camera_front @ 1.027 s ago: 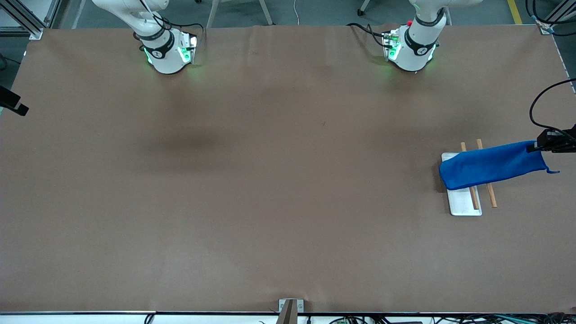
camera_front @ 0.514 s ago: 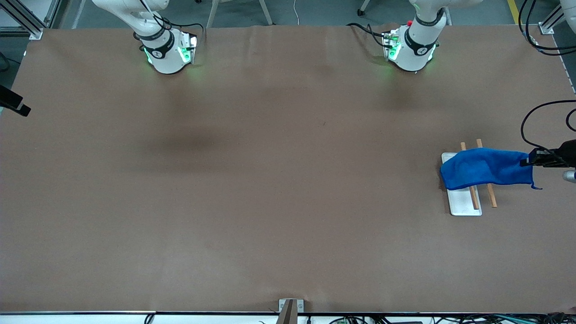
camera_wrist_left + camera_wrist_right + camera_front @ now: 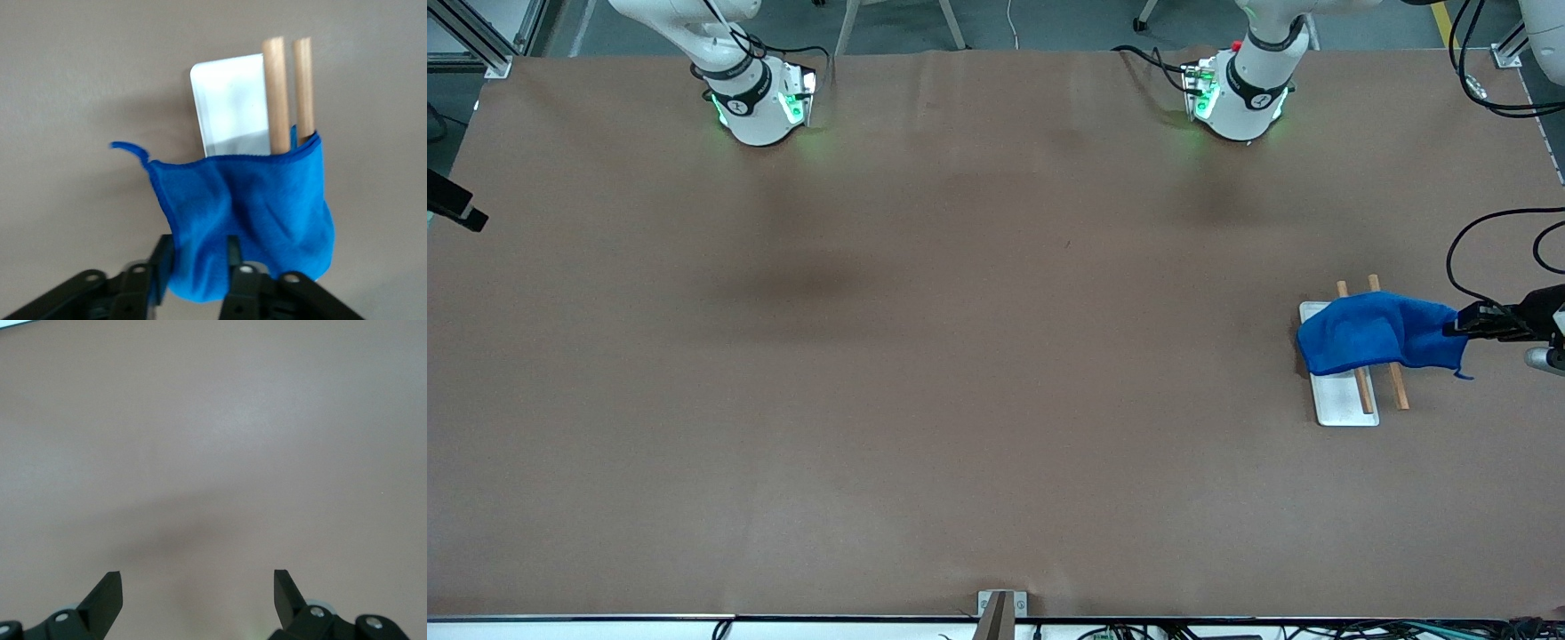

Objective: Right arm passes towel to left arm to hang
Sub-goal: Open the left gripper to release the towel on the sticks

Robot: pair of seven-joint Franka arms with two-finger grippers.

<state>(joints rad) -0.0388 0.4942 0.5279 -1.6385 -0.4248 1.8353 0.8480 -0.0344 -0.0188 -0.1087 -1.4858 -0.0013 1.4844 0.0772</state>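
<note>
Two arms: both white with black joint bands, their bases standing along the desk (image 3: 960, 356) edge farthest from the front camera
Right arm (image 3: 738, 84): green-lit base, rising out of the front view; it waits
Right end effector (image 3: 198, 587): spread wide with nothing between its fingers (image 3: 107, 597), hanging over bare brown desk
Left arm (image 3: 1249, 84): green-lit base with a small red knob, its upper links out of the front view
Left end effector (image 3: 1458, 324): low at the left arm's end of the desk, right at one end of the towel (image 3: 1374, 333); the left wrist view shows blue cloth bunched at its tip, but whether it pinches the cloth or has let go cannot be told
Towel: bright blue, slumped in soft folds across the tray (image 3: 1343, 404) and both sticks (image 3: 1398, 387), lying crosswise to them; one end sits over the tray, the other reaches the left end effector
Loop: a thin blue tail at the towel corner beside the left end effector, nearer the front camera than that end effector
Tray: white, rectangular, flat on the desk; the part nearer the front camera is bare, the rest is under the towel
Sticks: two, wooden, parallel and close together, running the long way of the tray; one lies along the tray's edge, the other just beside the tray; both ends of each show past the towel
Cable: black, looping above the left end effector at the edge of the front view
</note>
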